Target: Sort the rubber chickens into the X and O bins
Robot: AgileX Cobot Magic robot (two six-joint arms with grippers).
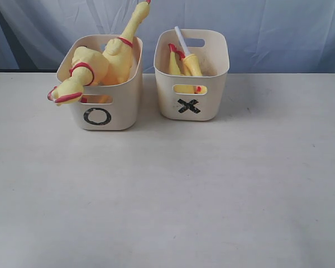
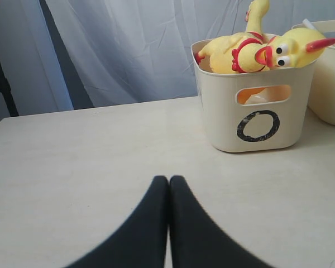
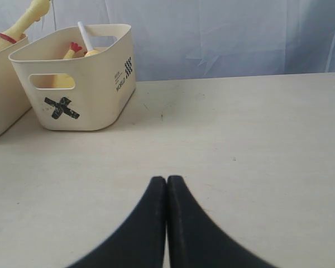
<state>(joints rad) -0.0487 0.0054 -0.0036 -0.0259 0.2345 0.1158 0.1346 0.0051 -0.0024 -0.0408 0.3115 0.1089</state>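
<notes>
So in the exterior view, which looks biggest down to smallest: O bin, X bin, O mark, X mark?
1. O bin and X bin: nearly alike, O bin maybe nearer, so unranked.
2. O mark.
3. X mark.

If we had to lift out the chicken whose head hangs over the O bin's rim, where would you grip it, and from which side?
Probably its neck, between head and red ring, from above at the front: it overhangs the O bin there, clear of the walls.

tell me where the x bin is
In the exterior view the X bin stands toward the back of the table, just right of centre, with the O bin close on its left, a narrow gap between them.
</notes>
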